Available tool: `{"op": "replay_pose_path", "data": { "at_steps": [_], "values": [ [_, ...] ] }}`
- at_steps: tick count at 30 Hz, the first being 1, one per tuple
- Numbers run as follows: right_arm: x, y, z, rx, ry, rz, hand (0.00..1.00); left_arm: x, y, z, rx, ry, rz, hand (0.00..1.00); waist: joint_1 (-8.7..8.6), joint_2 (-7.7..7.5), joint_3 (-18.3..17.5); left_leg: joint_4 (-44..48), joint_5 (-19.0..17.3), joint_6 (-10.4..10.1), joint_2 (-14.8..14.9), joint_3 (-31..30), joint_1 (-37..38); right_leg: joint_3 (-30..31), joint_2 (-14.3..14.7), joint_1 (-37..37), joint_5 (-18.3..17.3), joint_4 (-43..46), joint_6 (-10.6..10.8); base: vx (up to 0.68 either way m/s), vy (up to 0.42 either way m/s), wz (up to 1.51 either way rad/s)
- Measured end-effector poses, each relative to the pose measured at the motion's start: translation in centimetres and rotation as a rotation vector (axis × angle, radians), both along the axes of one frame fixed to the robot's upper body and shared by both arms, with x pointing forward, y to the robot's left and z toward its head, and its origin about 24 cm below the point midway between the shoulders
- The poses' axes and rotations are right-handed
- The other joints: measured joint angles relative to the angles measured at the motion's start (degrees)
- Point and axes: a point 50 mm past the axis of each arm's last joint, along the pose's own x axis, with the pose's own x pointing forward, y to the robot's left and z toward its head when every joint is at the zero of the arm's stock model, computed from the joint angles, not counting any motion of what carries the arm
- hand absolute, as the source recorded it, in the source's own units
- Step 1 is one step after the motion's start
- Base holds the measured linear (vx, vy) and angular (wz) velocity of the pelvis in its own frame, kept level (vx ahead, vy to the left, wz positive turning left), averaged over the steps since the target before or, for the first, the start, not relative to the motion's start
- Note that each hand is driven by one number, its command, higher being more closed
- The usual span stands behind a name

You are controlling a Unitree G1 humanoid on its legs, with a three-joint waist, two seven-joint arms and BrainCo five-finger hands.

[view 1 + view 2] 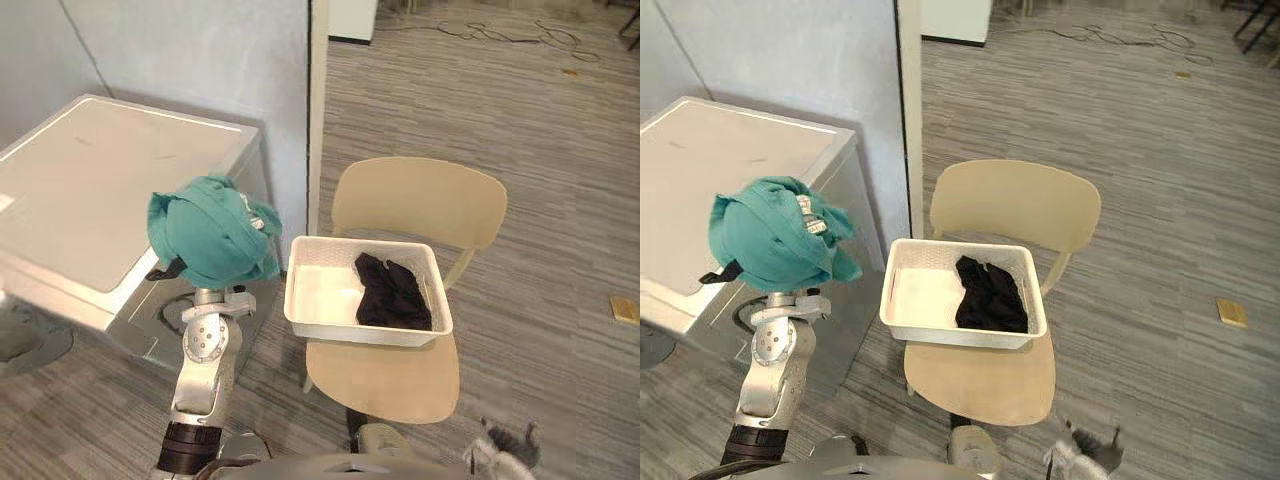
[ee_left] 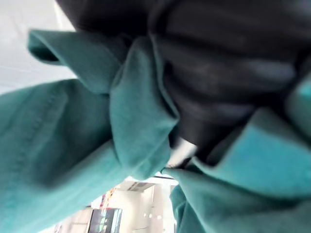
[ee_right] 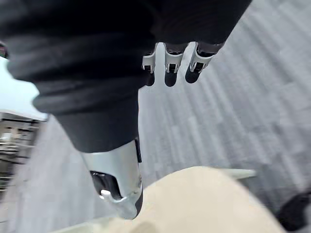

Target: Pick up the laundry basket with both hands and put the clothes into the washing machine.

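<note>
Above the front corner of the washing machine [image 1: 90, 190], a teal garment [image 1: 210, 230] sits bunched over the raised left hand [image 2: 223, 73], clear of the machine's flat white top. The cloth wraps the hand, and the hand is clamped on it. Held this high, I judge, the loose ends clear the casing on the way to the opening. A round shape low on the machine's front, partly behind the arm, may be the door; open or closed is not clear.

Just beside the machine, the white laundry basket [image 1: 360, 332] rests on the seat of a beige chair [image 1: 420, 200], which keeps it within reach. One black garment [image 1: 392, 292] lies inside, against the side away from the machine, so loading looks unfinished.

Low by the chair's front edge, the right hand [image 3: 170, 65] hangs with its fingers straight and apart, holding nothing.
</note>
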Motion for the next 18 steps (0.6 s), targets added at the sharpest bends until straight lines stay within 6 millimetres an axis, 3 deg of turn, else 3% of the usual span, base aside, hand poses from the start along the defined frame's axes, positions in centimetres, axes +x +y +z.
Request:
{"op": "replay_pose_path", "data": {
  "at_steps": [2, 3, 4, 5, 6, 7, 8, 9, 10, 11, 12, 13, 16, 17, 18],
  "values": [
    [-1.9, 0.9, -1.4, 0.075, 0.079, -0.034, 0.00, 0.1, 0.0, 0.3, 0.004, -0.017, -0.001, 1.00, -0.08, -0.99, -0.3, 3.0, -0.9, 1.7, 1.7, 3.7, 1.6, -2.0, -1.5, 1.5, 0.3, -1.0, -0.8, 0.02, -0.095, 0.57],
    [-3.1, 1.5, -2.2, 0.130, 0.125, -0.043, 0.00, 0.2, -0.1, 0.6, -0.003, -0.030, -0.002, 1.00, 0.23, -0.68, -0.3, 10.9, -2.0, 3.3, 4.6, 5.2, 1.2, -3.1, -1.5, 2.3, 0.0, -1.1, -1.2, -0.01, 0.005, 0.48],
    [-4.6, 1.7, -2.8, 0.180, 0.164, -0.065, 0.00, 0.2, -0.3, 0.6, -0.021, -0.034, -0.004, 1.00, 0.15, -0.14, -0.7, 21.1, -2.5, 3.3, 8.0, 5.4, 1.6, -4.3, -1.8, 3.4, 0.0, -1.1, -1.2, -0.05, 0.054, 0.40],
    [-5.2, 1.8, -2.9, 0.197, 0.173, -0.075, 0.00, 0.2, -0.5, 0.6, -0.024, -0.035, -0.011, 1.00, -0.20, 0.12, -0.8, 25.3, -2.2, 3.3, 9.2, 5.3, 2.5, -5.1, -2.2, 3.9, 0.0, -1.1, -1.2, -0.07, 0.105, 0.36],
    [-5.8, 1.9, -3.1, 0.214, 0.181, -0.090, 0.00, 0.1, -0.6, 0.6, -0.019, -0.035, -0.021, 1.00, -0.59, 0.88, -1.3, 29.5, -1.4, 3.3, 10.4, 5.0, 3.5, -5.3, -2.4, 4.1, 0.1, -0.9, -1.0, -0.12, 0.221, 0.29],
    [-6.9, 1.9, -3.2, 0.235, 0.193, -0.106, 0.00, 0.0, -0.7, 0.4, -0.009, -0.032, -0.025, 1.00, -0.99, 2.53, -2.3, 31.3, 4.9, 3.7, 10.9, 3.8, 4.8, -5.8, -2.3, 4.1, 0.4, -0.6, -0.1, -0.16, 0.267, 0.45],
    [-7.3, 2.3, -3.5, 0.264, 0.201, -0.126, 0.00, -0.1, -0.5, 0.2, -0.002, -0.028, -0.022, 1.00, -1.89, 3.57, -3.0, 28.4, 3.6, -0.6, 9.0, 1.9, 4.7, -6.3, -2.3, 3.7, 0.0, -1.3, 1.3, -0.16, 0.248, 0.45],
    [-7.5, 3.3, -3.9, 0.308, 0.213, -0.126, 0.00, -0.3, -0.1, 0.0, 0.008, -0.020, -0.013, 1.00, -2.01, 3.37, -3.3, 26.4, 3.1, -1.5, 7.8, 1.0, 4.7, -5.9, -2.3, 3.1, -1.0, -0.3, 1.1, -0.08, 0.086, 0.56],
    [-8.3, 4.6, -4.4, 0.376, 0.222, -0.176, 0.00, -0.6, 1.0, -0.9, 0.031, 0.015, 0.022, 1.00, -2.69, 0.22, -5.1, 17.6, 1.6, -5.0, 2.9, -2.1, 7.3, -4.9, -2.4, 1.9, -3.3, 2.2, -0.7, 0.00, -0.063, 0.74],
    [-9.4, 5.4, -4.6, 0.411, 0.236, -0.215, 0.00, -0.3, 1.3, -1.1, 0.042, 0.024, 0.030, 1.00, -3.31, -0.36, -4.8, 21.3, -1.2, -5.8, 3.8, -3.6, 7.7, -6.6, -1.4, 3.1, -1.8, -0.2, -1.3, -0.04, -0.048, 0.66],
    [-9.6, 5.1, -4.6, 0.404, 0.232, -0.234, 0.00, -0.4, 1.3, -1.3, 0.036, 0.032, 0.034, 1.00, -2.56, 0.26, -4.4, 23.1, -1.3, -6.4, 5.0, -4.1, 7.9, -7.0, -0.2, 2.9, -0.8, -1.3, -1.5, -0.13, 0.063, 0.35],
    [-9.3, 4.8, -4.6, 0.404, 0.213, -0.245, 0.00, -0.6, 1.5, -1.9, 0.040, 0.059, 0.041, 1.00, -2.07, 2.12, -4.5, 20.4, -4.9, -10.7, 5.5, -4.1, 8.4, -7.0, 1.5, 2.5, 1.2, -2.8, -1.3, -0.21, 0.186, -0.07],
    [-8.6, 5.6, -4.9, 0.444, 0.214, -0.209, 0.00, -0.4, 1.9, -3.2, 0.080, 0.119, 0.038, 1.00, -3.04, -0.52, -4.8, 8.2, -10.3, -10.4, 1.3, -4.1, 10.9, -7.1, 0.2, 0.8, 5.9, -7.8, -0.5, -0.18, 0.129, 0.13],
    [-8.4, 5.6, -5.0, 0.443, 0.213, -0.194, 0.00, -0.3, 1.8, -3.1, 0.084, 0.115, 0.034, 1.00, -2.94, -0.66, -4.4, 6.7, -12.1, -10.8, 1.1, -4.1, 11.0, -7.2, 0.3, -0.3, 7.1, -7.5, -0.5, -0.39, 0.160, -0.17],
    [-7.4, 5.9, -5.1, 0.449, 0.218, -0.125, 0.00, -0.4, 1.7, -3.7, 0.113, 0.144, 0.028, 1.00, -1.94, -3.00, -2.7, 6.7, -12.5, -10.5, -0.7, -3.1, 11.4, -6.5, -0.8, -0.6, 8.6, -6.9, -0.3, -0.38, 0.130, -0.31]
  ]
}}
